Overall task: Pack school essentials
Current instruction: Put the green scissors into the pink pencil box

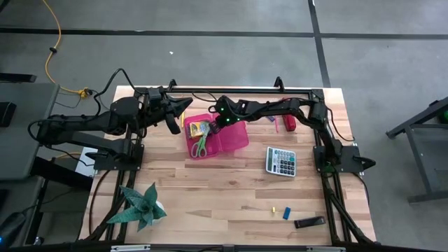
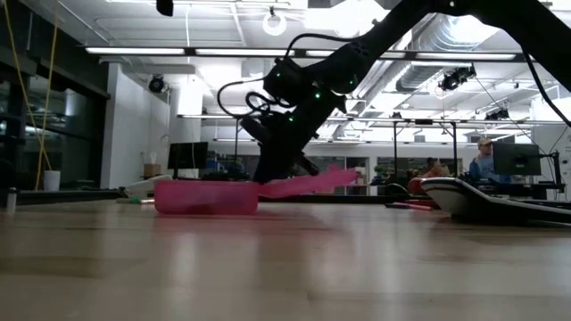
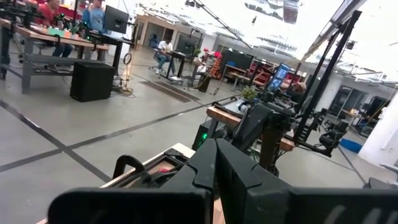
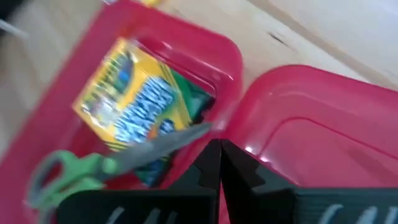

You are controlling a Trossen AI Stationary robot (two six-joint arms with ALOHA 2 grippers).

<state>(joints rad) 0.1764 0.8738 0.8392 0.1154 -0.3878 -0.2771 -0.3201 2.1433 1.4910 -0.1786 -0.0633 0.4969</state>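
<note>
Fingertips of the right gripper (image 4: 219, 163) are pressing together, with no gap showing between them in the right wrist view, right over the seam where the pink box (image 1: 194, 145) is meeting its hinged lid (image 1: 234, 136); whether they are pinching that edge cannot be told; in the high view this gripper (image 1: 225, 120) is hanging over the far side of the box, its arm reaching in from the table's right side. Inside the box the yellow-and-green crayon box (image 4: 140, 102) is lying flat, and the green-handled scissors (image 4: 99, 167) are resting partly across it, blades pointing toward the lid. In the low view the lid (image 2: 308, 184) is angling outward and slightly up from the box (image 2: 205, 196). The left gripper (image 1: 175, 112) is waiting high above the box's far-left corner, its fingers closed together in the left wrist view. Well apart, near the table's front edge, a small blue piece (image 1: 286, 213) and a tiny yellow piece (image 1: 274, 208) are lying on the wood; the grey calculator (image 1: 281, 161) is sitting between them and the lid, and a red stapler (image 1: 289, 124) is lying beyond it under the right arm.
</note>
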